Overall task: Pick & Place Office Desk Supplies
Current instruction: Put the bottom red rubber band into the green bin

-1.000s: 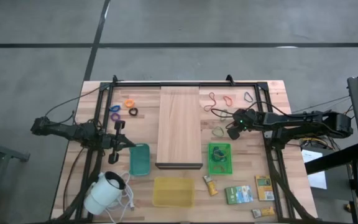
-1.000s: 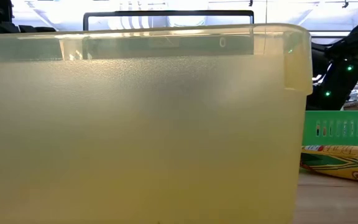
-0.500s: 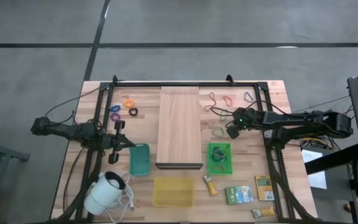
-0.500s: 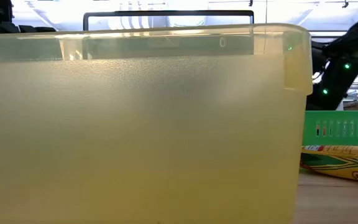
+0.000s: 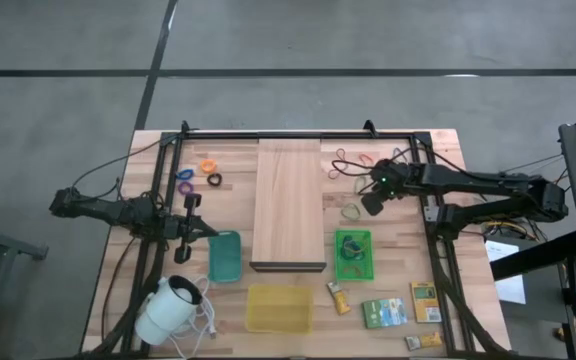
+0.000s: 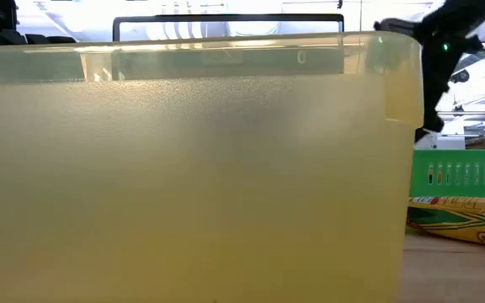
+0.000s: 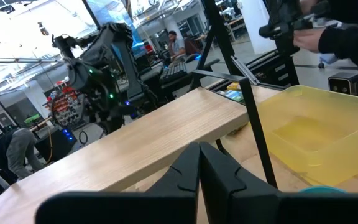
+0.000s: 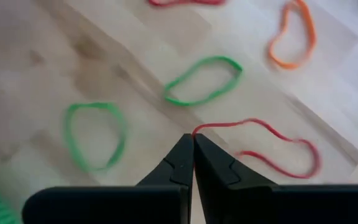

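Our right end effector (image 8: 192, 138), pinched on a red rubber band (image 8: 260, 142), has swung away from the green bin (image 5: 353, 254) toward the loose bands; placing still waits. Left end effector (image 7: 199, 152) idles closed.

Frosted translucent plastic bin (image 6: 192, 168) beside smooth pale wooden board (image 5: 289, 203).

Below my dark right fingers (image 8: 191, 163) lie a thin red rubber-band loop (image 8: 266, 140), two green loops (image 8: 202, 81) and an orange loop (image 8: 293, 34) on pale wood. I see a translucent yellow plastic bin (image 5: 279, 307), a teal tray (image 5: 224, 256) and a green basket (image 5: 353, 254).
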`<state>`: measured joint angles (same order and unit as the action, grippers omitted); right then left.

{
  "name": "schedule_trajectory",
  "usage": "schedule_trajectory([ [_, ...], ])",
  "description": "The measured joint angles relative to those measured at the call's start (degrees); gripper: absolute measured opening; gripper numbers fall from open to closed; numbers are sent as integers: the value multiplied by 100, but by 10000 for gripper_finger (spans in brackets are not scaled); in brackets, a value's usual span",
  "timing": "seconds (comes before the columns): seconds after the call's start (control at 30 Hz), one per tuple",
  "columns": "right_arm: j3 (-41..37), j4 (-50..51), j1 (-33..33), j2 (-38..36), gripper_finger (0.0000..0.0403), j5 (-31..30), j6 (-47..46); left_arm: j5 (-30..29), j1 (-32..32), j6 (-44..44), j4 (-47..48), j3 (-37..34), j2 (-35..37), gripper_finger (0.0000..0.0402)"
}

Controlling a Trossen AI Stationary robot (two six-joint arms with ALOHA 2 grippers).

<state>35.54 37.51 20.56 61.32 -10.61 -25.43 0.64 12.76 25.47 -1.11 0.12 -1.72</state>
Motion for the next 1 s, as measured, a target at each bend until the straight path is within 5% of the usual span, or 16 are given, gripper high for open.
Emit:
schedule_trajectory([
  [0.6, 1235, 287, -1467, -20, 8, 9, 317, 0, -1, 1, 0, 1, 1, 12],
  [1.0, 2033, 563, -2925, -22, 8, -634, 310, 0, -5, -1, -2, -2, 1, 12],
])
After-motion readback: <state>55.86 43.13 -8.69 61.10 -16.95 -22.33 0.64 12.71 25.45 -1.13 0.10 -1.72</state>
